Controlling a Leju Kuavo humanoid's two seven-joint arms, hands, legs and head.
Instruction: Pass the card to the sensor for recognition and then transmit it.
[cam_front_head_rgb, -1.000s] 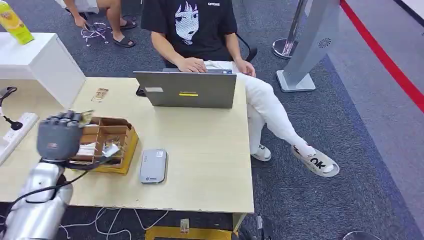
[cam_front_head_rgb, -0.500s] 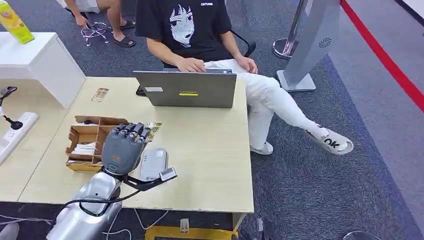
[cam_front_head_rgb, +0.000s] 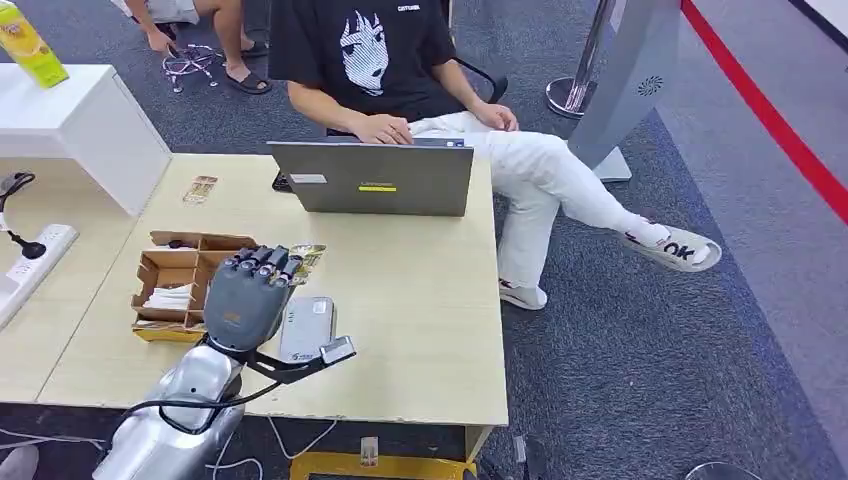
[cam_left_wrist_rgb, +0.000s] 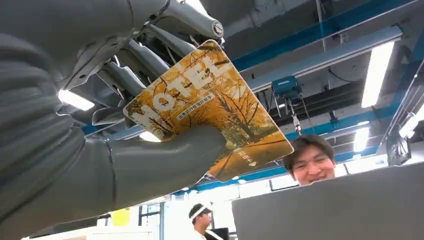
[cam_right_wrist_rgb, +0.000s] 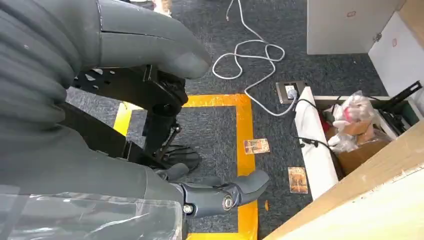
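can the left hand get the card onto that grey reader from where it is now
Probably yes. The left hand holds the hotel card right beside the grey card reader on the table, and nothing lies between them; the cardboard organizer sits on its other side.

laptop (cam_front_head_rgb: 372, 178), cardboard organizer (cam_front_head_rgb: 175, 285), seated person (cam_front_head_rgb: 390, 60)

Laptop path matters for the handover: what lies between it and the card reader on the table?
Bare tabletop between laptop and card reader, head view.
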